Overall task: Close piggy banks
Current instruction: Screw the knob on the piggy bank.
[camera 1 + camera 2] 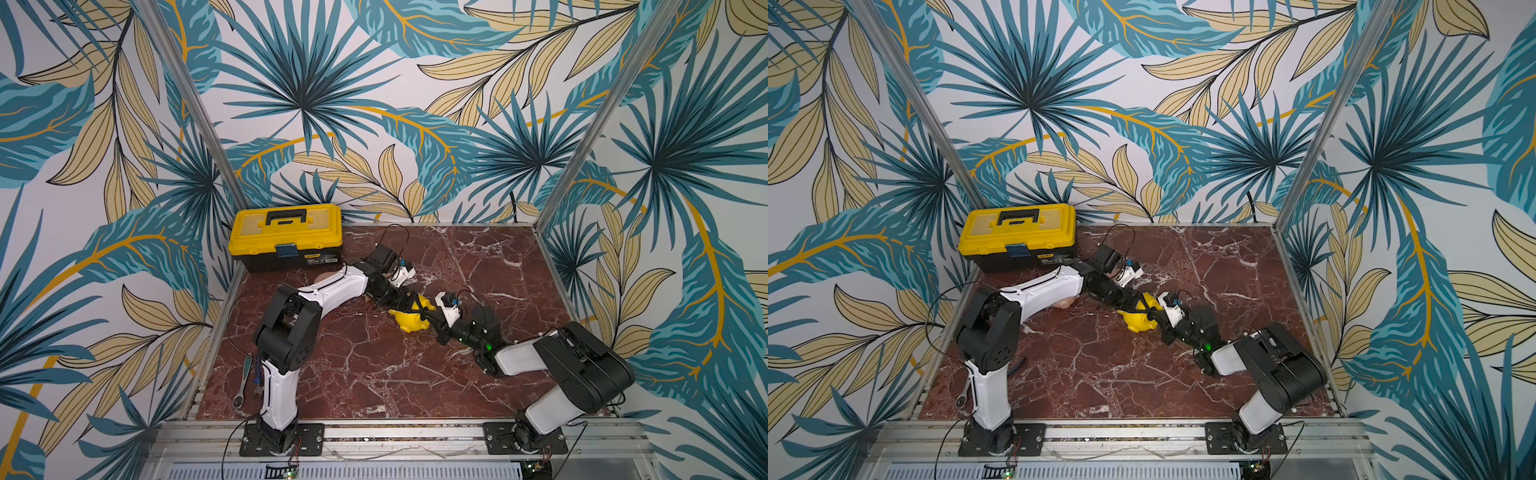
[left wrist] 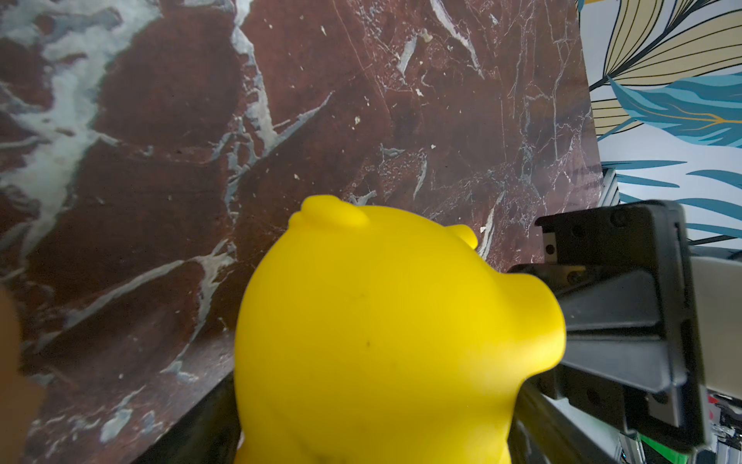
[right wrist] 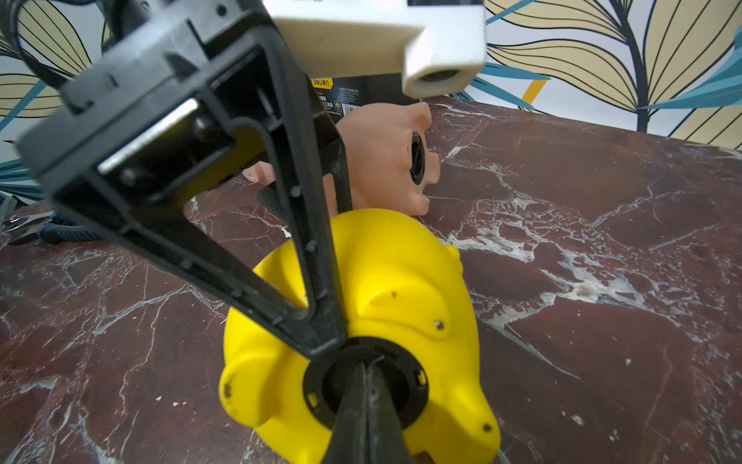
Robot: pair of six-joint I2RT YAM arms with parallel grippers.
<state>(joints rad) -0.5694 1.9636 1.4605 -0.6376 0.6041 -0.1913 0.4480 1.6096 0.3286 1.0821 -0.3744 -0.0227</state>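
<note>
One yellow piggy bank point(image 3: 401, 281) sideways, belly toward right tool point(image 3: 365, 371), pressed together; left tool point(image 1: 409, 305) pinching it

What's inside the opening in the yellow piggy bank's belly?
A black plug sits in the opening of the yellow piggy bank, with the right gripper shut at its middle. The hollow behind is covered; whether the plug is locked cannot be told.

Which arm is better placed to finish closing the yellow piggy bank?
Right. The right gripper, shut, points into the black plug on the underside of the yellow piggy bank; the left gripper clamps its body.
</note>
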